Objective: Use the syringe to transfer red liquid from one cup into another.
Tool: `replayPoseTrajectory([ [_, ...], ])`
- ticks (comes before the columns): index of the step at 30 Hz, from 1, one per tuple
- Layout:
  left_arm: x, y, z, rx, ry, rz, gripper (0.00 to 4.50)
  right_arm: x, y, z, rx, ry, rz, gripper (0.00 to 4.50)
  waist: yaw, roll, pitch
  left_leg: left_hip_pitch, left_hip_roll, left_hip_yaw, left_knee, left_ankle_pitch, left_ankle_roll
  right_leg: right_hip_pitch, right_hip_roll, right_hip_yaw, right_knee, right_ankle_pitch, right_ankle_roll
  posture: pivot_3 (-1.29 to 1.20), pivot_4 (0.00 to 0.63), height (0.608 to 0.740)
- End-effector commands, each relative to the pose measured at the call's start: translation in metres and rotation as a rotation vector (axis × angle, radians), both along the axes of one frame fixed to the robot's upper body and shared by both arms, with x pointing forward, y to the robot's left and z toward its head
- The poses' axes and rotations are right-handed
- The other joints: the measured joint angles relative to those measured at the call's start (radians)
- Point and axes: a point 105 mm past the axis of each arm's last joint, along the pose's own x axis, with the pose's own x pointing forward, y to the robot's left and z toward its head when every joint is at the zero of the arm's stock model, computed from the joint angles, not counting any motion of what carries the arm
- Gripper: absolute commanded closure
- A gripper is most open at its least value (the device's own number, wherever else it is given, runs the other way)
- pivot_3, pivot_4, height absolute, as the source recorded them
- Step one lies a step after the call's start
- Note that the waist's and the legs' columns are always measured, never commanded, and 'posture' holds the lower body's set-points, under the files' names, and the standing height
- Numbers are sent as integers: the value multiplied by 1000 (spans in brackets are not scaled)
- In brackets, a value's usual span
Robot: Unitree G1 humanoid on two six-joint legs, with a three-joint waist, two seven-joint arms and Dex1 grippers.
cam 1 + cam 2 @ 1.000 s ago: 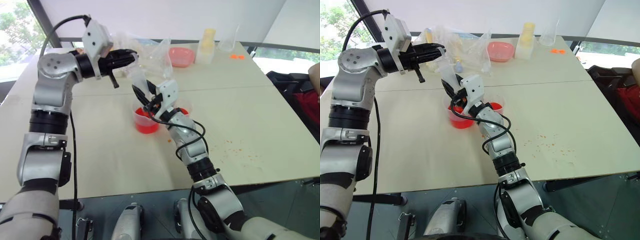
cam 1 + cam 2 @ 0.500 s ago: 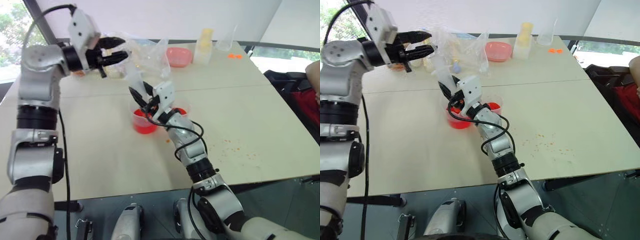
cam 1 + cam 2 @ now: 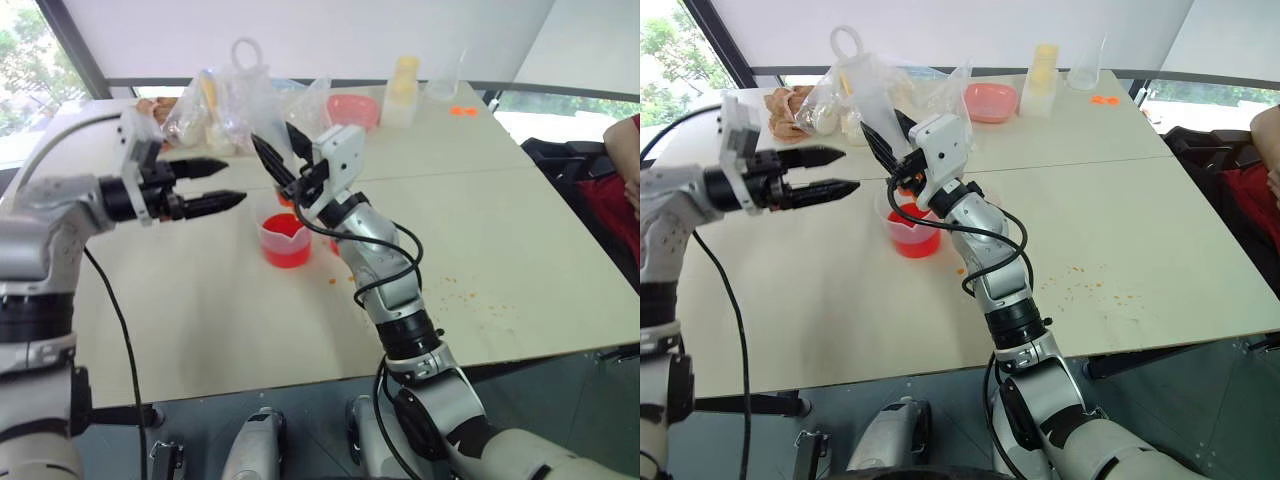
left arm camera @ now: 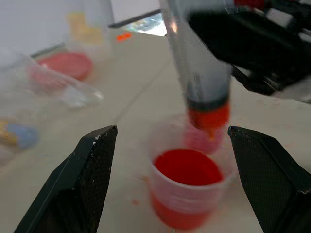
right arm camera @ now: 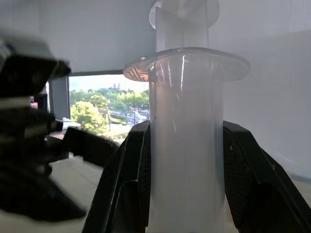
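Note:
My right gripper (image 3: 273, 135) is shut on the syringe (image 4: 197, 63), a thick clear barrel held tilted, its plunger end up. A little red liquid (image 4: 208, 115) fills the barrel's low end by the orange tip. The tip hangs just above the wider cup (image 3: 283, 240), which is about half full of red liquid. A second, narrower clear cup (image 4: 194, 141) stands to the right of it, mostly hidden. My left gripper (image 3: 235, 180) is open and level, to the left of the syringe and cups, touching nothing. In the right wrist view the syringe (image 5: 187, 136) sits between the two fingers.
Clear plastic bags (image 3: 215, 100) with small items lie at the back left. A pink bowl (image 3: 355, 108), a yellow-topped container (image 3: 403, 85) and a clear flask (image 3: 445, 85) stand at the far edge. Orange droplets (image 3: 465, 290) spot the table at right. A person's sleeve (image 3: 625, 165) shows at the right edge.
My left gripper opened, came away from the syringe's plunger end and dropped back to the left. The right gripper lifted the syringe up out of the cups.

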Motion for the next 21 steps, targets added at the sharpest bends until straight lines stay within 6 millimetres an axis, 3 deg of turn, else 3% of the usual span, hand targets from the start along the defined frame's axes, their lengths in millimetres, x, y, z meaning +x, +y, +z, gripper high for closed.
replayPoseTrajectory([
  [1,-15,9,16,-46,-49,43,678,-8,3,21,75,-39,25,3113,2,0,0,0,0,0,0,0,0,0,0,0,0,0,0,0,150,740],
  [3,-14,12,14,-77,-48,83,678,-7,1,25,107,-27,28,3113,5,0,0,0,0,0,0,0,0,0,-1,0,0,0,0,0,150,740],
  [7,-12,11,16,-129,-71,123,678,-3,-32,57,194,-48,-21,3113,19,0,0,0,0,0,0,0,0,0,-2,0,0,0,0,0,150,740],
  [10,-8,7,20,-146,-84,120,678,-3,-54,63,170,-82,-82,3113,31,0,0,0,-1,0,0,0,0,0,-2,0,-1,0,0,0,150,740],
  [15,-1,-4,21,-139,-95,88,678,0,-91,50,177,-19,-174,3113,31,0,0,0,-2,1,0,0,0,2,-2,-1,-2,0,0,0,150,740],
  [21,14,-21,39,-167,-159,41,678,3,-100,23,116,8,-258,3113,26,0,0,0,-2,3,0,0,0,1,-1,-2,-2,0,0,0,150,740],
])
